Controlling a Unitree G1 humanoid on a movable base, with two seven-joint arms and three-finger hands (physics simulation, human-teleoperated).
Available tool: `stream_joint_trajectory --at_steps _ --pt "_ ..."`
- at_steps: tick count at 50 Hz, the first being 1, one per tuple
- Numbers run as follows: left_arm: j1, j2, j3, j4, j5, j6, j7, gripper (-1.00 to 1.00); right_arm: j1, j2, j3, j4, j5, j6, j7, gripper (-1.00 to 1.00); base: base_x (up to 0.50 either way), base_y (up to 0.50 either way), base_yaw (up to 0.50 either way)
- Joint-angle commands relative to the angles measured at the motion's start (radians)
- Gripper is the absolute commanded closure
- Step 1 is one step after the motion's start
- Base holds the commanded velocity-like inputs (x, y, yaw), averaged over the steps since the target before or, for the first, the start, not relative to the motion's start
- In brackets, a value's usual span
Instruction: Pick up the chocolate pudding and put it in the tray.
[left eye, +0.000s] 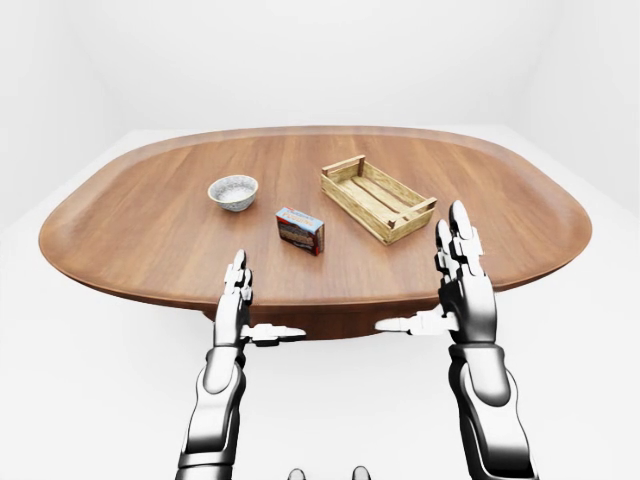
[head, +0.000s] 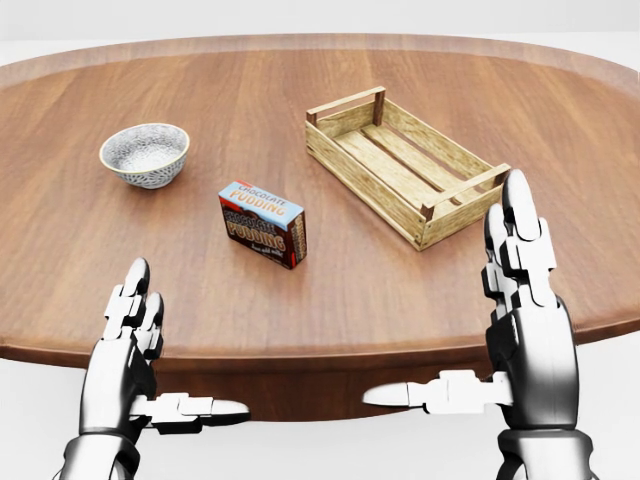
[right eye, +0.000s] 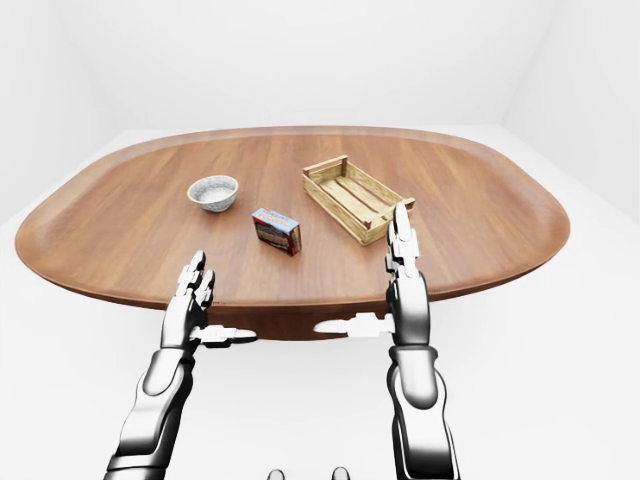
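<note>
I find the pudding (head: 263, 223) on the surface (head: 300, 320), left of the tray (head: 405, 163). Both hands open and empty; left hand (head: 135, 345) sits nearer than right hand (head: 515, 310).

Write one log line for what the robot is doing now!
phase: pre-grasp | brown chocolate pudding box: on table | slatted wooden tray: empty | left hand: open | right hand: open
</note>
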Motion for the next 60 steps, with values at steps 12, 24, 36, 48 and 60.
stream_joint_trajectory --at_steps 12,24,36,48,60 --pt "0.002 0.001 0.0 -0.003 0.001 0.001 -0.001 -1.0 0.006 0.002 0.006 -0.008 0.003 0.0 0.006 -1.0 0.0 0.35 0.0" --pt "-0.001 0.0 0.0 0.005 0.001 -0.003 0.001 -1.0 0.002 0.002 0.004 0.012 0.02 0.0 0.011 -1.0 0.0 0.08 0.0" --pt "0.0 0.0 -0.001 0.002 0.002 -0.002 0.0 -1.0 0.002 0.002 0.004 0.014 0.023 0.0 0.012 -1.0 0.0 0.0 0.0" --pt "0.001 0.0 -0.001 -0.006 0.002 0.006 0.001 -1.0 0.004 0.002 0.004 0.015 0.026 0.0 0.012 -1.0 0.18 0.0 0.0" --pt "0.001 0.0 -0.001 -0.006 0.002 0.006 0.001 -1.0 0.002 0.001 0.004 0.013 0.025 0.0 0.013 -1.0 0.28 0.0 0.0"
